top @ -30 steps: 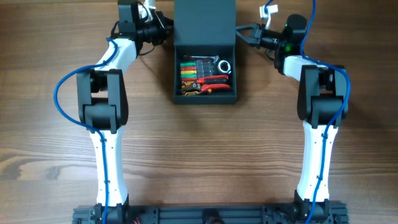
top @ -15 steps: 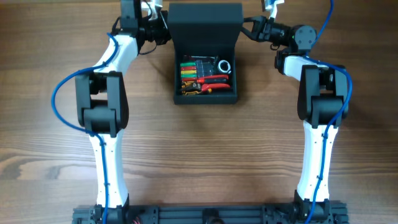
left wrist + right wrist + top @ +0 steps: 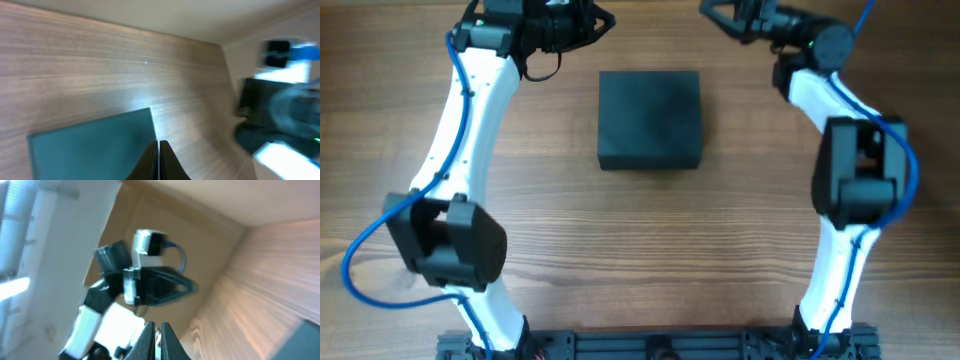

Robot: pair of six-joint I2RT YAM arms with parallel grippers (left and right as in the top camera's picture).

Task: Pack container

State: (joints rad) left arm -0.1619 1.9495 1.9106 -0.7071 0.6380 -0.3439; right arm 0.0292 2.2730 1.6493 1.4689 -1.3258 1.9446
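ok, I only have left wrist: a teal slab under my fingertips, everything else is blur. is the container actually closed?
Observer: Yes. Overhead shows the container closed flat, with nothing sticking out.
Operator: right arm near it?
Observer: No. The right gripper is beyond the box's far right corner, apart from it, jaws shut.
Operator: and mine, touching?
Observer: No. From above, the left gripper sits beyond the far left corner, holding nothing.

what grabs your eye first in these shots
The dark container sits shut on the far half of the wooden table, its lid flat and nothing of its inside showing. Beyond its far corners, the left gripper and right gripper point toward each other, both shut and empty.
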